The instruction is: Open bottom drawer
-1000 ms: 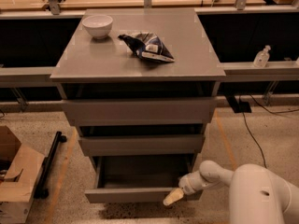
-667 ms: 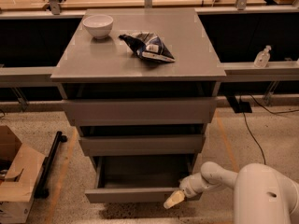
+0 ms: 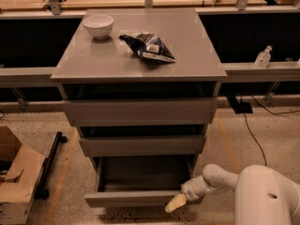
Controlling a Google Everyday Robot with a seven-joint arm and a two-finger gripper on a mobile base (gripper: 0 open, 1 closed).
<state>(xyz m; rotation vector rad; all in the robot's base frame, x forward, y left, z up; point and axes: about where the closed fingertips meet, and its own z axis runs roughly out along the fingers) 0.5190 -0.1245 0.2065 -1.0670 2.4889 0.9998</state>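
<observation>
The bottom drawer (image 3: 131, 199) is the lowest of three grey handleless drawers in a grey cabinet (image 3: 140, 111). It stands pulled out toward me, and its dark grey box interior (image 3: 143, 172) shows. My gripper (image 3: 176, 203) is at the right end of the drawer's flat front, low by the floor, at the end of the white arm (image 3: 220, 178) that comes in from the lower right. Its pale fingertips lie against the front's lower right corner.
A white bowl (image 3: 98, 26) and a dark snack bag (image 3: 149, 46) lie on the cabinet top. A cardboard box (image 3: 14, 182) and a black bar (image 3: 49, 165) lie on the floor at left. Cables (image 3: 251, 125) run on the floor at right. A bottle (image 3: 262, 57) stands on the right ledge.
A slight shift of the arm; the drawer stands pulled out slightly further than before and the gripper stays at its front right corner.
</observation>
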